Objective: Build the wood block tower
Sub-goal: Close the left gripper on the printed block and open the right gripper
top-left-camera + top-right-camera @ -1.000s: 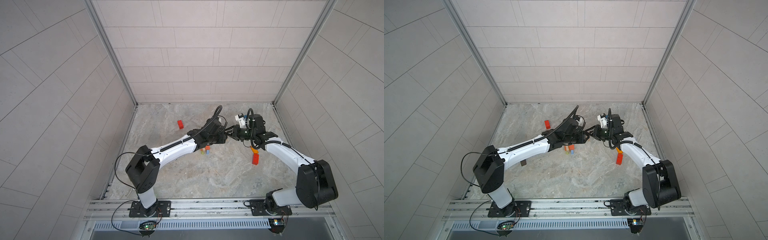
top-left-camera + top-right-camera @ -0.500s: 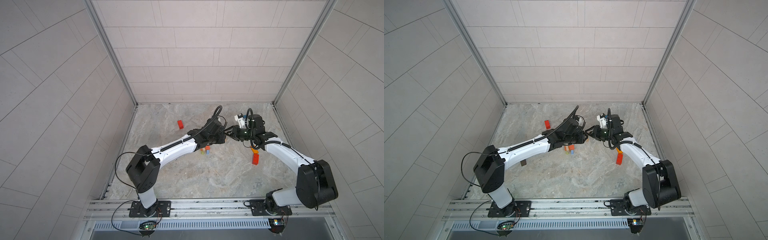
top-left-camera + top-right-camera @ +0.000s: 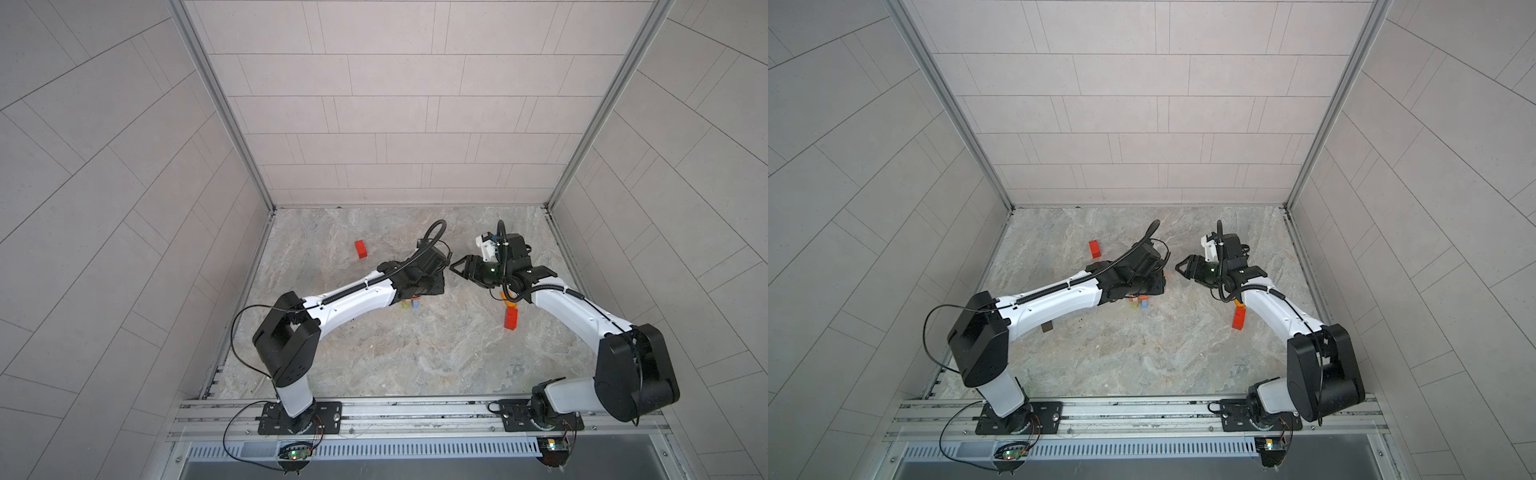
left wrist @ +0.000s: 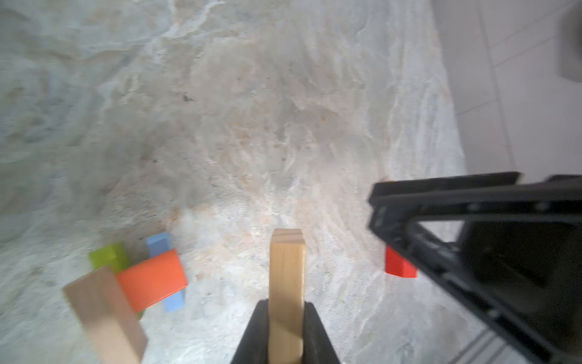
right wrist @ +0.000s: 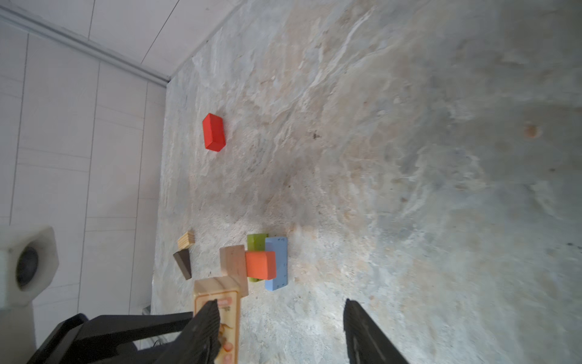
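Nearest, the marbled grey floor (image 3: 415, 361) lies open. Mid-floor stands the tower (image 5: 258, 261): lime green and light blue bars under an orange brick and a tan one. Beside it the left gripper (image 4: 286, 310) clamps a natural tan wood block (image 4: 286, 268). The right gripper (image 5: 280, 304) faces it, fingers spread, bare floor between. Farther, a red brick (image 3: 360, 249) lies clear of the back wall (image 3: 395, 183).

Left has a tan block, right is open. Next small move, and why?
Probably swing the left gripper over to the tower and line the tan block up above it: the jaws are shut on that block, the right gripper stands open, and the tower sits apart.
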`<state>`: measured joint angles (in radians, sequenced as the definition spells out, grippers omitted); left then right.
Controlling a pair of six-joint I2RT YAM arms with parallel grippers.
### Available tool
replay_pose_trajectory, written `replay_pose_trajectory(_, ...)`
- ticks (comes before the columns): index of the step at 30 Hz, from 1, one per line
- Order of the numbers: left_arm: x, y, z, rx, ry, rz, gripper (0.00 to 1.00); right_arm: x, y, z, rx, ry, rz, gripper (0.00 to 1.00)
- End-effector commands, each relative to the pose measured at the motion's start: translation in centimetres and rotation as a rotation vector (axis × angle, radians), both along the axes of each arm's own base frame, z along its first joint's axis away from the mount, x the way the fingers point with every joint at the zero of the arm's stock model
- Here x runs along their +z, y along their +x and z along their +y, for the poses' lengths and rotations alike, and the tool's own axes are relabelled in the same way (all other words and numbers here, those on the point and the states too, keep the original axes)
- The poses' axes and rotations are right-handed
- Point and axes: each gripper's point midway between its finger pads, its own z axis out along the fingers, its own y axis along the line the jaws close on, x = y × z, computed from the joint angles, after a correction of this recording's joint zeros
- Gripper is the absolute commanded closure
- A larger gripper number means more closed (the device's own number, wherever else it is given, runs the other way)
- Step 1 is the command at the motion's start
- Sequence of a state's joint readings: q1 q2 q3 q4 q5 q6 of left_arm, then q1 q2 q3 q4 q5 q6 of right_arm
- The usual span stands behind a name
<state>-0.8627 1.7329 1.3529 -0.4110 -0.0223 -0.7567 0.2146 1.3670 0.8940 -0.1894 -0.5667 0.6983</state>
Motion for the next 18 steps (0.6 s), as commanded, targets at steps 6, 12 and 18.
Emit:
replay_pose_trajectory(6, 0.0, 0.6, 3.7, 0.164, 0.22, -0.022, 0.92, -0.9, -0.9, -2.2, -0.067, -0.101, -0.011, 0.36)
replay_pose_trajectory(12, -0.8, 0.7, 4.4, 0.225, 0.277, -0.039, 0.93, -1.8, -1.4, -2.1, -0.064, -0.09, -0.001, 0.36)
replay_pose_trajectory(18, -1.6, 0.6, 4.4, 0.24, 0.322, -0.044, 0.93, -2.4, -1.7, -2.0, -0.055, -0.087, 0.007, 0.36)
